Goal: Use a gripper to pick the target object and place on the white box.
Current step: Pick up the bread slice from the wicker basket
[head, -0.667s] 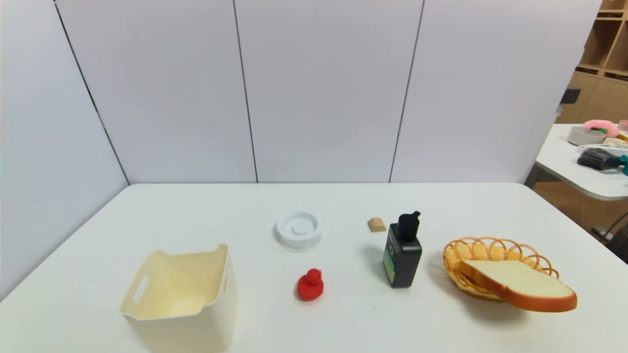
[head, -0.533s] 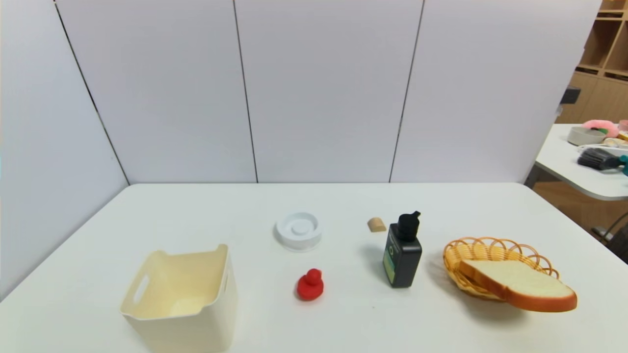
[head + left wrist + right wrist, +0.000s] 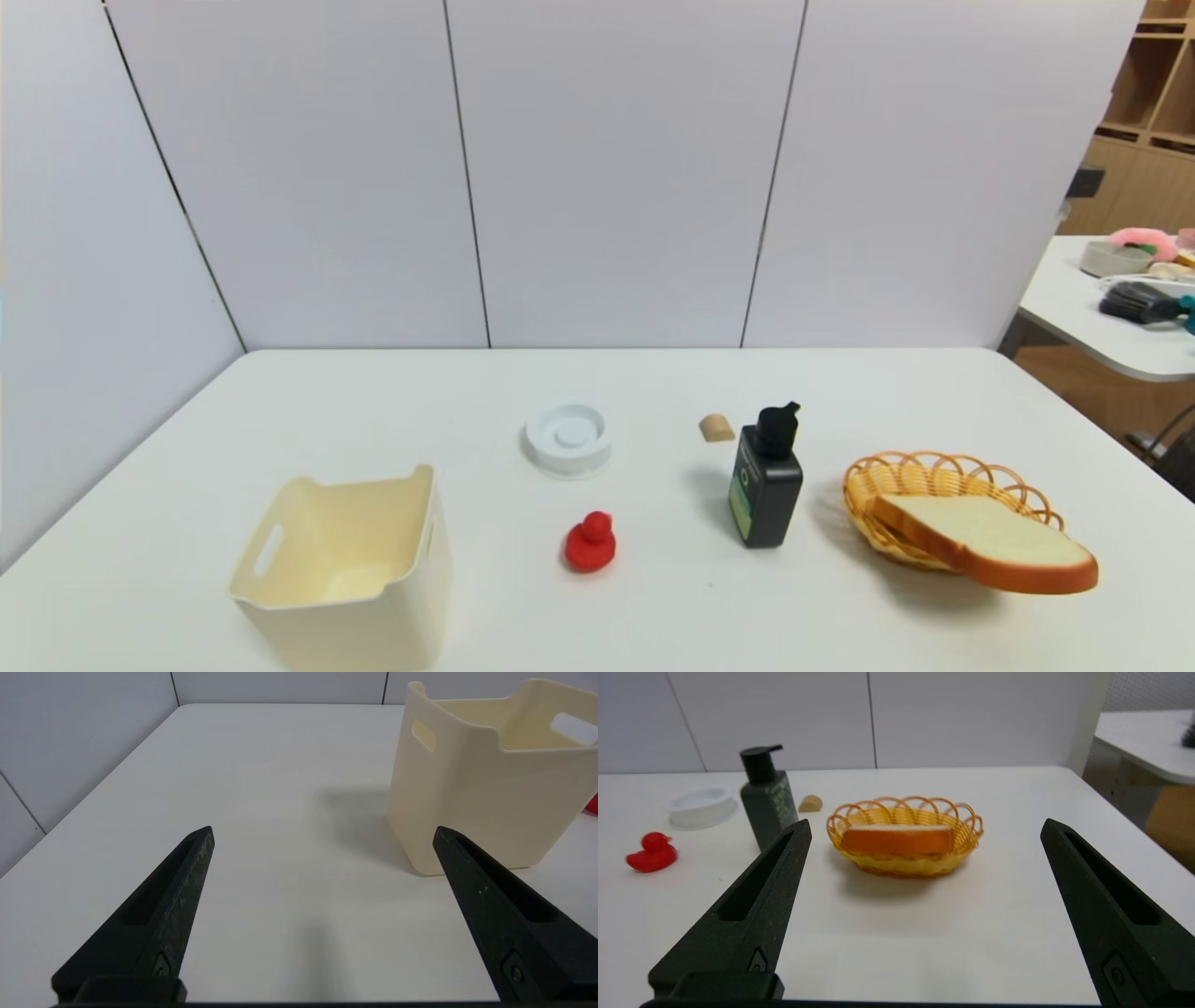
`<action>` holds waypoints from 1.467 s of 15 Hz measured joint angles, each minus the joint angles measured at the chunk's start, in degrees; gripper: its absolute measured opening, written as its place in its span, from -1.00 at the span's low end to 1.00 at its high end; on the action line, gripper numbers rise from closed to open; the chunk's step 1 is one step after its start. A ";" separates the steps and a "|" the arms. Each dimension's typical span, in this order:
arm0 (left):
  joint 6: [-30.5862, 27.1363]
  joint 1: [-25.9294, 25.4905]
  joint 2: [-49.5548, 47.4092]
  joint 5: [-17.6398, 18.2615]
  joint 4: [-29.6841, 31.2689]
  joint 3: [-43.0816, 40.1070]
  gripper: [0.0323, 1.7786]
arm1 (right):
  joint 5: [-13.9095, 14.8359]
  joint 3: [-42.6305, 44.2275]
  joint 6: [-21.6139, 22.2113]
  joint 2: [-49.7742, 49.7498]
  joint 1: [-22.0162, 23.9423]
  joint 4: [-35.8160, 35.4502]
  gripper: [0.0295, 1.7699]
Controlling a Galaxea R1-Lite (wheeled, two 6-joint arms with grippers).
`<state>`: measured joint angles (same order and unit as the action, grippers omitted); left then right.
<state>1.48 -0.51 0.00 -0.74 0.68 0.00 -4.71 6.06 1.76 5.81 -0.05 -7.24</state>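
The target object, a thick toast slice [image 3: 990,541] with a white face and orange-brown crust, lies tilted across a wicker basket [image 3: 896,471] at the table's right, overhanging its near rim. In the right wrist view the toast [image 3: 896,840] sits ahead of my right gripper [image 3: 924,828], which is open, empty and well short of the basket [image 3: 906,865]. The white box [image 3: 345,569], a cream bin with slot handles, stands at the near left. My left gripper [image 3: 322,833] is open and empty over bare table, with the box [image 3: 486,788] just ahead to one side. Neither arm shows in the head view.
A dark pump bottle [image 3: 766,481] stands just left of the basket. A red toy duck [image 3: 590,543], a round white dish [image 3: 568,439] and a small tan block [image 3: 716,427] lie mid-table. Grey panels close the back and left; a second table [image 3: 1111,317] stands far right.
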 joint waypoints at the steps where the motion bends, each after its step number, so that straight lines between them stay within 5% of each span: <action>1: -0.02 0.00 0.00 0.00 -0.02 0.00 0.90 | -1.35 2.07 -1.60 2.78 -0.61 -2.10 0.92; 10: 0.00 0.00 0.00 -0.02 0.00 0.00 0.90 | -2.89 28.45 -27.82 27.54 -5.66 -4.24 0.92; 17: -0.02 0.00 0.00 0.00 -0.02 0.00 0.90 | 2.76 46.91 -38.33 40.74 -3.83 0.07 0.92; 19: 0.00 0.00 0.00 0.00 -0.02 0.00 0.90 | 1.23 47.30 -40.81 43.87 -4.13 6.01 0.92; 22: -0.02 0.00 0.00 -0.02 -0.02 0.00 0.90 | -6.84 46.51 -48.30 45.95 -4.28 17.74 0.92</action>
<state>1.45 -0.51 0.00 -0.77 0.66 0.00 -11.54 52.57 -46.54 51.76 -4.33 10.50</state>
